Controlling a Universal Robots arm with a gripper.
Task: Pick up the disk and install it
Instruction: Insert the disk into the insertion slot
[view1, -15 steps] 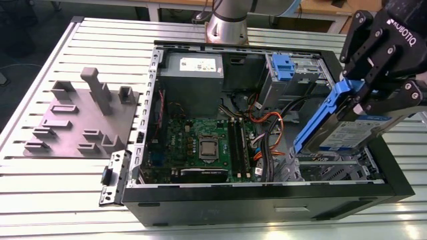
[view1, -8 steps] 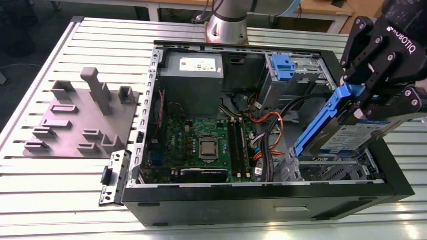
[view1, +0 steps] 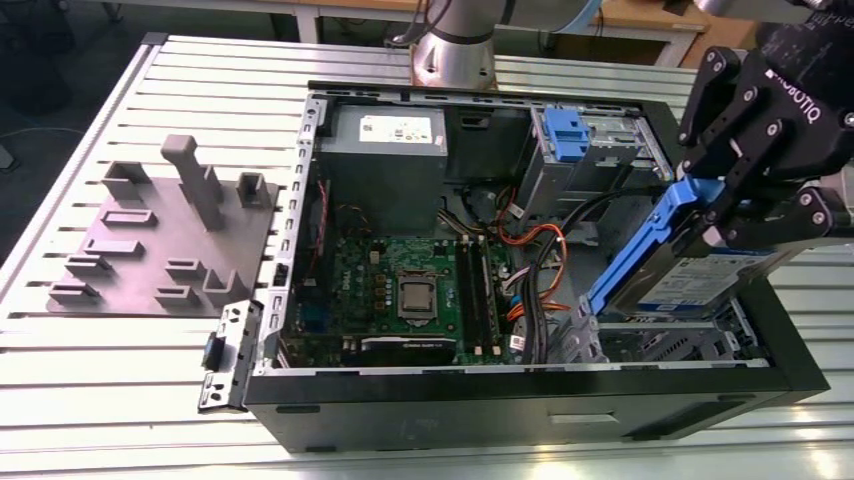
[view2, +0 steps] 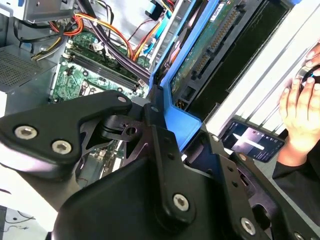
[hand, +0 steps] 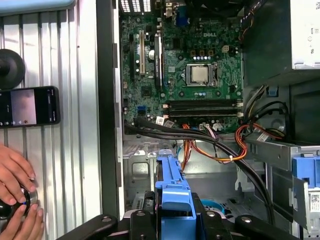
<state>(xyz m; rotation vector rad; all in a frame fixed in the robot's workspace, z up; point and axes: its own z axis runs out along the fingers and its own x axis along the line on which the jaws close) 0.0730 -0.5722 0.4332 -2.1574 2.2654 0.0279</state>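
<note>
My black gripper (view1: 727, 215) is shut on the disk (view1: 701, 275), a silver drive with a white-and-blue label and blue side rails. It hangs tilted above the metal drive bay (view1: 667, 342) at the near corner of the open computer case (view1: 534, 400), on the exterior view's right. The second wrist view has the fingers (view2: 115, 102) clamped on the blue rail (view2: 172, 107), with the disk's green circuit side (view2: 210, 45) beyond. In the first wrist view the blue rail (hand: 172, 192) juts out from the gripper (hand: 172, 220) over the bay floor (hand: 145, 172).
Inside the case lie the motherboard (view1: 400, 290), the grey power-supply box (view1: 384, 140), orange and black cables (view1: 534, 250) and a blue caddy (view1: 567, 135). A grey fixture block (view1: 160, 240) stands at the exterior view's left. A person's hand (hand: 15, 200) and a phone (hand: 27, 106) rest beside the case.
</note>
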